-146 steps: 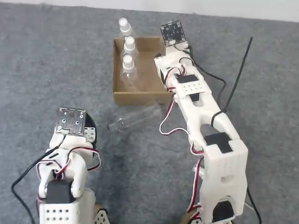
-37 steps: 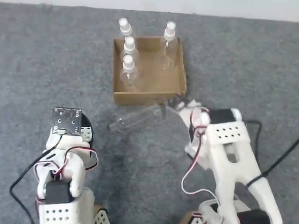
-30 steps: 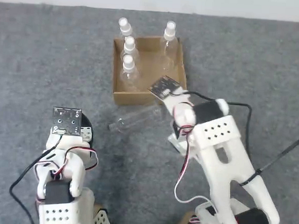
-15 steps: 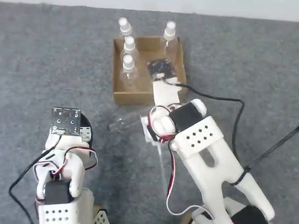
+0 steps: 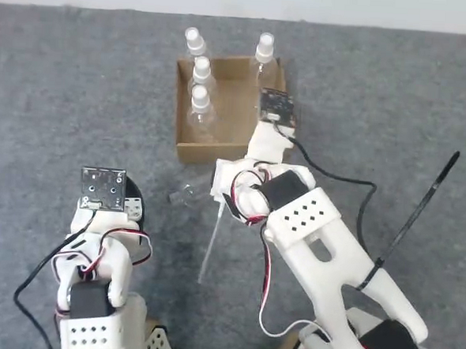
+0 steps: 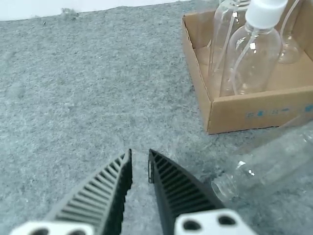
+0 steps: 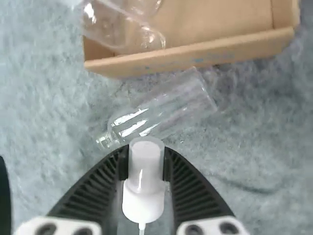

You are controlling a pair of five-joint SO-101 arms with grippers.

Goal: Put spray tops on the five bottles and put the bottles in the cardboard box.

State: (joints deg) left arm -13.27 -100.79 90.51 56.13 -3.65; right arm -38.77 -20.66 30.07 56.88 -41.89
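- Right arm (image 5: 294,218) has swung left over the one lying bottle (image 5: 186,194), which lies left-right with its neck pointing left, just near of the cardboard box (image 5: 218,151); four capped bottles (image 5: 199,101) stand inside.
- Left gripper (image 6: 139,164): narrow gap, empty.
- Right gripper (image 7: 143,159) clamps one spray top (image 7: 143,188) beside that neck.

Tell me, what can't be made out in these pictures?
- High view: the lying bottle, all but its neck hidden under the right arm.
- Left wrist view: that bottle's base, cut off by the picture's edge.
- Right wrist view: the tube of the spray top, cut off by the edge; most of the cardboard box, too.
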